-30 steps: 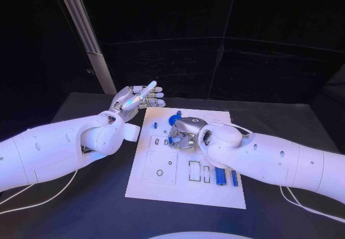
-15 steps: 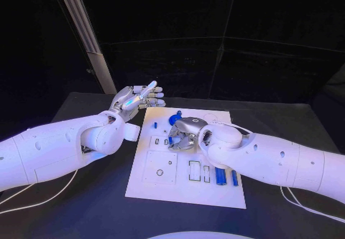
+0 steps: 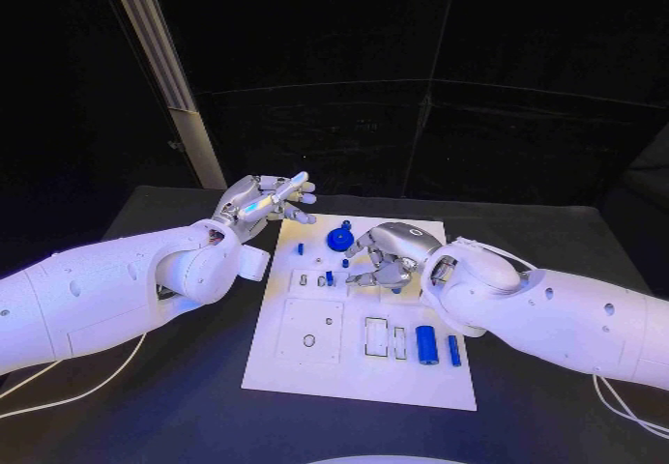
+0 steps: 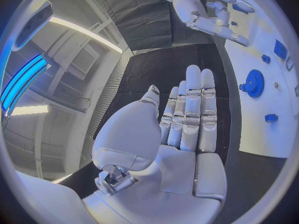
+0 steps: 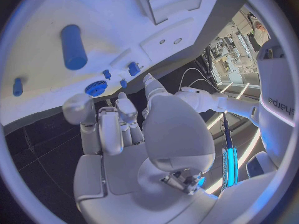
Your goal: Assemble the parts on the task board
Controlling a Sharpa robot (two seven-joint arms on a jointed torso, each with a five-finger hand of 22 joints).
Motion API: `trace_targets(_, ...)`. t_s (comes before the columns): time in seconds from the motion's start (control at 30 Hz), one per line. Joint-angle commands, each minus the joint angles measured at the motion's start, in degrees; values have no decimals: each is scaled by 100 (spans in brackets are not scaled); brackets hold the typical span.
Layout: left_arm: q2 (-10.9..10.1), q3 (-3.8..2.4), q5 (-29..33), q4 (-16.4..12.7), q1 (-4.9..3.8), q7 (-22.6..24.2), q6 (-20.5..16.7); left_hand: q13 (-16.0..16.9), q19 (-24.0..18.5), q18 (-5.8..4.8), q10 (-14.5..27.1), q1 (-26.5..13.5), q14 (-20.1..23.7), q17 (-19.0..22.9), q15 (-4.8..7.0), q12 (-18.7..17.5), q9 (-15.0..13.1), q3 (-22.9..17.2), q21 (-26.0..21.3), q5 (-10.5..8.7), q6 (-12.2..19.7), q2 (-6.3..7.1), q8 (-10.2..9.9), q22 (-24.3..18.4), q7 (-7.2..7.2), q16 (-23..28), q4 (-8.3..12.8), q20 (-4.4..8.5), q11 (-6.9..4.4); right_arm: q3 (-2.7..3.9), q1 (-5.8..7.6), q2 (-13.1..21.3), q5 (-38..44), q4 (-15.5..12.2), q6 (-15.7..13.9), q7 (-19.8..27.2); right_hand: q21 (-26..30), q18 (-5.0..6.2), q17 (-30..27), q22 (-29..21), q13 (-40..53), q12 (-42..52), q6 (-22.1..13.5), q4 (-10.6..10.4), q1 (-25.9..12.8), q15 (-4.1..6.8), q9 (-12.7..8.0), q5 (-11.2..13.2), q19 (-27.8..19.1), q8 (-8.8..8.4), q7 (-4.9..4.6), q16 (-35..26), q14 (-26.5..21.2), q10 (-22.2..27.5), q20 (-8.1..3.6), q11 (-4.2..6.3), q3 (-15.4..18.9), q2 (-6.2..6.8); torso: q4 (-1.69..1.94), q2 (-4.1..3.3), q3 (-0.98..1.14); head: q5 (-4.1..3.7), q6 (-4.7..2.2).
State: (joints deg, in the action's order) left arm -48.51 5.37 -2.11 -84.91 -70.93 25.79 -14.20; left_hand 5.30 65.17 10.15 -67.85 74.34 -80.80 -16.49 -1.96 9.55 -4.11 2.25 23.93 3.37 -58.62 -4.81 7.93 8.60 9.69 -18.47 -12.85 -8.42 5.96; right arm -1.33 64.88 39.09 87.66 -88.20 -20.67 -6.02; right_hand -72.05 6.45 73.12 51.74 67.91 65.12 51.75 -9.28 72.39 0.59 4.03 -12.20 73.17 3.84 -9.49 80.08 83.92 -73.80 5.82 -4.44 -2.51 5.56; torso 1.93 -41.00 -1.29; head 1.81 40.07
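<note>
My left hand (image 3: 265, 200) is parked off the far-left corner of the white board (image 3: 300, 362), held up above the dark surface (image 3: 167, 406). From the left wrist cam its fingers (image 4: 193, 109) are stretched out straight and lying side by side, thumb off to one side, nothing in them.

On to the board itself. It sits in the middle of the surface, long side running away from me. Near the far end there's a blue gear (image 3: 339, 237), lying flat, also visible from the left wrist cam (image 4: 254, 82). Just left of it is a small blue peg (image 3: 300, 248), and a couple more tiny blue bits sit close to the gear's near side, too small for me to tell what they are. Down at the near-right part of the board there are 2 blue cylinders lying side by side: a thick one (image 3: 426, 344) and a thinner one (image 3: 453, 348), right beside some rectangular slots.

My right hand (image 3: 388, 253) hovers over the middle-right of the board, just right of the gear. Fingers (image 3: 369, 278) are curled downward toward the board. From the right wrist cam they look bent in with nothing between them (image 5: 112, 129), but I can't tell for sure if a fingertip is touching the board.
</note>
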Motion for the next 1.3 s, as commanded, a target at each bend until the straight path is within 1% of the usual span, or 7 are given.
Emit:
trace_targets(0.03,20,-4,-1084,90,-11,-934,169,74,651,40,-350,42,-494,-600,175,45,14,19,512,14,-130,4,-18,253,-130,-805,38,255,-160,10,100,183,-1325,-108,-179,1084,431,169,-401,-702,-350,-402,-16,-26,67,-38,14,157,-322,38,-3,-328,75,277,-3,2,102,-52,-31,52,33,42,-3)
trace_targets(0.1,34,-5,-1520,150,-14,-1387,212,184,815,32,-675,-14,-646,-2458,283,145,11,71,792,19,-213,32,-45,417,-176,-2684,22,322,-254,13,171,352,-1841,-165,-27,1255,722,230,-671,-1117,-582,-657,-35,4,161,-33,14,47,-481,36,-4,-567,12,448,-9,7,158,-100,-45,83,58,74,6)
trace_targets(0.27,77,-6,-2612,261,-97,-2679,770,697,888,10,-1182,-230,-673,-4888,443,684,-66,251,1473,18,-336,125,-15,871,-311,-5073,-132,458,-408,26,380,727,-2879,-250,232,1571,1301,332,-1259,-1891,-1140,-1247,-3,37,284,-12,25,16,-716,68,13,-1128,-123,801,-24,23,246,-240,-62,152,102,113,31)
trace_targets(0.37,183,-6,-3247,367,-231,-3558,1249,1448,1082,-136,-1305,-431,-762,-6329,499,1518,-279,388,2807,-2,-578,84,273,2402,-434,-6352,-339,571,-559,30,521,965,-3456,-265,313,1693,1489,353,-1393,-2096,-1298,-1379,1,61,345,-3,27,-5,-705,76,21,-1303,-121,844,-38,33,291,-311,-60,209,122,147,67)
trace_targets(0.57,473,-3,-4147,563,-436,-4761,1862,2681,967,-242,-364,-961,-752,-6768,465,2830,-736,799,3745,2,-295,-86,830,3476,-455,-6721,-382,548,-529,33,660,1120,-4175,-52,366,1686,2061,421,-2071,-2723,-2013,-2101,-47,80,405,-12,23,2,-833,75,9,-2055,-280,1261,-36,23,396,-403,-73,292,148,169,99)
trace_targets(0.77,893,233,-4666,883,-698,-5543,2406,4081,1294,-415,-205,-1074,-917,-7342,545,4405,-1354,1176,4736,-36,35,-166,1716,4833,-548,-7147,-379,581,-596,33,698,1136,-4439,77,360,1662,2177,417,-2110,-2803,-2101,-2138,-75,92,435,-7,24,-11,-771,91,8,-2169,-248,1249,-37,23,445,-430,-74,310,165,202,122)
trace_targets(1.3,1690,477,-4862,1442,-818,-6237,3010,4692,1832,-634,-342,-1120,-920,-7351,641,5097,-2119,1534,5493,-51,471,-290,2647,6108,-650,-7153,-380,665,-683,33,715,1106,-4416,203,335,1541,2279,416,-2110,-2876,-2180,-2156,-108,103,470,-2,25,-128,-694,107,8,-2249,-206,1234,-44,25,496,-451,-82,300,165,234,174)
